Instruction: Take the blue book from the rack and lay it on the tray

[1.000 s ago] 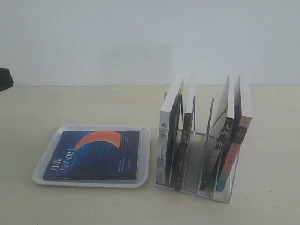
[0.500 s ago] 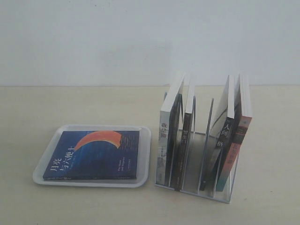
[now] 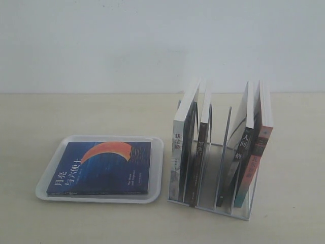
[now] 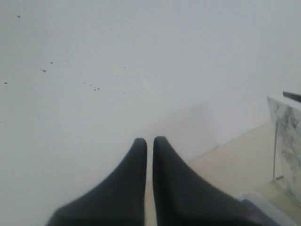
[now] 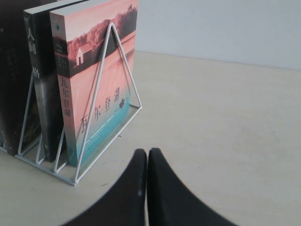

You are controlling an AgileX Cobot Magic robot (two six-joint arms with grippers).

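Note:
The blue book [image 3: 101, 168], dark blue with an orange-red crescent, lies flat on the white tray [image 3: 157, 168] at the left of the table. To its right stands the white rack [image 3: 223, 152] with several books upright in its slots. Neither arm shows in the exterior view. In the left wrist view my left gripper [image 4: 149, 140] is shut and empty, facing the white wall, with the rack's end [image 4: 287, 136] at the edge. My right gripper [image 5: 147, 151] is shut and empty above the bare table, a short way from the rack's wire end [image 5: 101, 103].
In the rack stand a white-spined book [image 3: 179, 152], a black-spined book [image 3: 245, 152] and a red-spined book [image 3: 258, 152], the last with a pink and teal cover [image 5: 101, 80]. A white wall rises behind the beige table [image 3: 101, 112].
A dark arm part at the far left edge of the exterior view has gone out of view. Book, tray and rack have not moved.

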